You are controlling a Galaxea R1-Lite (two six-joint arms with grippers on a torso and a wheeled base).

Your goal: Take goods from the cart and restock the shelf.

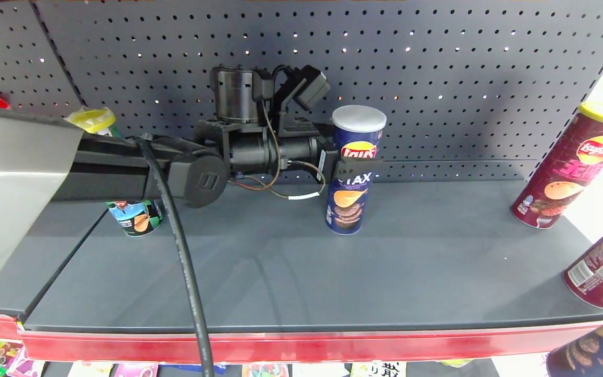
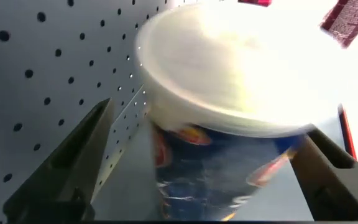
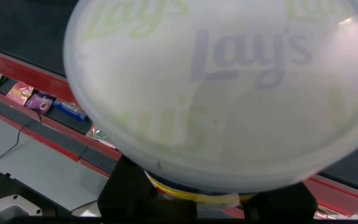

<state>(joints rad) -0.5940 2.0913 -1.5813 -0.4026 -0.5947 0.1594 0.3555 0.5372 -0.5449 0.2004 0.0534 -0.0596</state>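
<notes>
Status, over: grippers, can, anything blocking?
Left gripper open around blue chip can, upright on shelf. Right gripper shut on second chip can. Red chip can far right, not blocking.

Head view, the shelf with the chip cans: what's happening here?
The left gripper straddles a blue chip can standing upright on the grey shelf, jaws open with a gap on one side. The right gripper holds a second can out in front of the shelf. Two maroon cans are at its right end.
</notes>
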